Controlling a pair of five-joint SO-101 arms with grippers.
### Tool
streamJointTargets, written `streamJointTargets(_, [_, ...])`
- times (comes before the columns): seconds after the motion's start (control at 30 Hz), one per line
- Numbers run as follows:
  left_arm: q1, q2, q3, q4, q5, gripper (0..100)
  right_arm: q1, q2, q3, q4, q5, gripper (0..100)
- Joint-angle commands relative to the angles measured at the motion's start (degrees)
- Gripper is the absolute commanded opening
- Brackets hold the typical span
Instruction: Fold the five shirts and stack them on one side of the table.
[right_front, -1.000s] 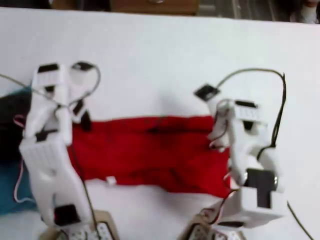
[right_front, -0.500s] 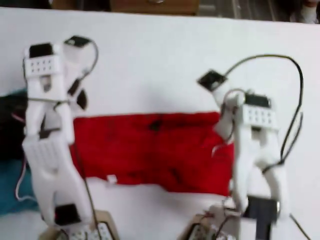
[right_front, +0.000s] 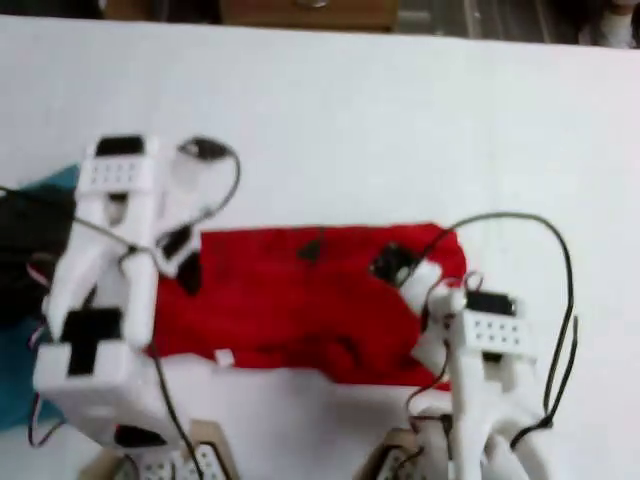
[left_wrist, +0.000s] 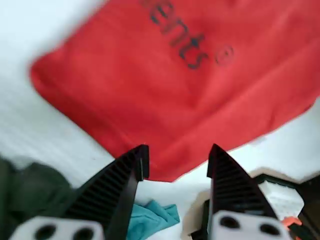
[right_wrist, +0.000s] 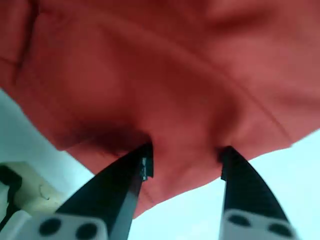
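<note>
Since the earlier frames the left arm (right_front: 105, 260) draws its head nearer and rightward to the left end of the red shirt (right_front: 300, 300), while the right arm (right_front: 490, 350) pulls back toward the near edge and now hangs over the shirt's right end; the shirt itself keeps its place. High view: the red shirt lies flat as a broad band across the middle of the white table (right_front: 330, 120), running left to right between the two arms, with a small white tag (right_front: 222, 358) at its near edge. A dark garment (right_front: 30, 225) and a teal garment (right_front: 18, 385) lie at the table's left edge, partly behind the left arm. A black cable (right_front: 545, 240) loops above the right arm. Left wrist view: the left gripper (left_wrist: 178, 150) hovers over the near left corner of the shirt with its fingers spread and nothing between them; dark print shows on the red cloth, and the teal and dark garments lie just past the corner. Right wrist view: the right gripper (right_wrist: 185, 149) has its fingers spread over the shirt close to its near edge, the tips close to the creased cloth; whether they touch it cannot be told.
</note>
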Motion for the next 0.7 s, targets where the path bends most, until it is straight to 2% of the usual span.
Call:
streamJointTargets(0.0, [0.4,-6.1,12.1,-7.3,-2.5,21,0.0,-2.7,2.5,-0.8,0.6,23.2])
streamJointTargets(0.17, [0.3,-6.0,21.1,-15.8,-3.6,21,0.3,-2.7,7.9,-4.1,3.4,23.1])
streamJointTargets(0.37, [-5.3,-5.9,18.2,-18.3,-6.3,21,6.2,-2.8,8.2,-7.5,4.2,23.1])
streamJointTargets(0.53, [-7.8,-5.8,11.3,-17.1,-7.6,21,8.7,-2.4,6.2,-11.7,4.2,23.1])
streamJointTargets(0.67, [-7.6,-2.5,1.9,-10.1,-7.4,21,8.7,-2.6,3.6,-11.1,3.9,23.1])
